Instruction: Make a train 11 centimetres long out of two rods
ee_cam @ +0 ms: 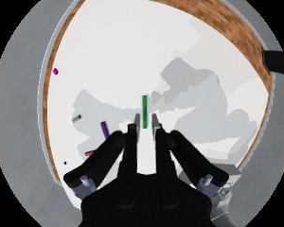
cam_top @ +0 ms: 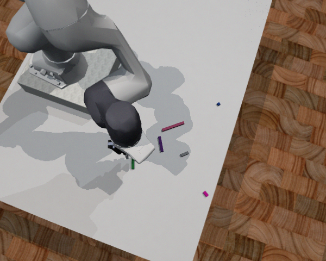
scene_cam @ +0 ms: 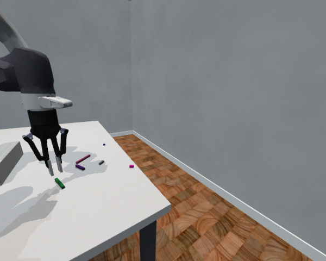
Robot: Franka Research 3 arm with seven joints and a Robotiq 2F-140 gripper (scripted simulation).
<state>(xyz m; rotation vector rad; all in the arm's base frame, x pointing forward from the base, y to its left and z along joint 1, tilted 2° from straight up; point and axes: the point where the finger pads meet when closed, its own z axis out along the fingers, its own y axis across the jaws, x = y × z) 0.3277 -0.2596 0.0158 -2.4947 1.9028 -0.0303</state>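
Observation:
A green rod (cam_top: 132,163) lies flat on the white table, also in the exterior view (scene_cam: 60,182) and the wrist view (ee_cam: 145,112). My gripper (scene_cam: 54,169) hangs above the table just behind the rod's near end. Its fingers are drawn close together with only a narrow empty gap, and they hold nothing (ee_cam: 144,131). A grey rod (cam_top: 184,154) lies to the right of the green one. A pink rod (cam_top: 173,126) and a purple rod (cam_top: 160,144) lie between them, further back. In the top view the arm hides most of the gripper and part of the green rod.
A small blue rod (cam_top: 218,104) lies far off near the table's right edge. A magenta rod (cam_top: 205,193) lies near that edge too, further forward. The arm's grey base block (scene_cam: 0,162) stands at the left. The table edge drops to a wooden floor.

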